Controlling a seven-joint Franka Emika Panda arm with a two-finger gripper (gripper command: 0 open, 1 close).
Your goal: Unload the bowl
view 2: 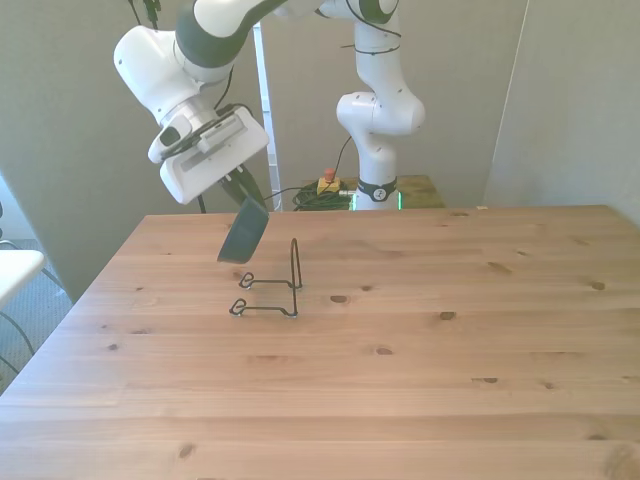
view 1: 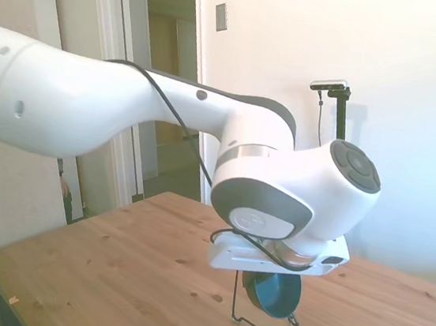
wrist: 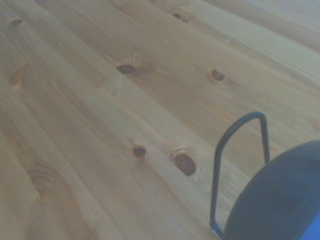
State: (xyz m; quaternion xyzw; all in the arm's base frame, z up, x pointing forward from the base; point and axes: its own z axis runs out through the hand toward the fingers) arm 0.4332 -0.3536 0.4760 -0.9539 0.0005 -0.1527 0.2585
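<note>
the gripper point(view 2: 243, 190), apparently clamped on the tilted bowl point(view 2: 243, 236), holds it above the wire rack point(view 2: 272, 288).

A robotics lab set up in an ordinary room is showing here: a white robot arm point(view 2: 375, 110) is standing behind the wooden table point(view 2: 420, 350), cables point(view 2: 315, 195) trailing, plain walls and a doorway point(view 1: 168, 85) surrounding it.

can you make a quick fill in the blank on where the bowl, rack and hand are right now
1. The hand holds the dark blue-teal ____ above the table.
2. The wire rack is ____ in colour.
3. The bowl is held ____, not level.
4. In the front view, the rack's upright loop stands to the bowl's ____.

Missing words: bowl; black; tilted; right
</note>
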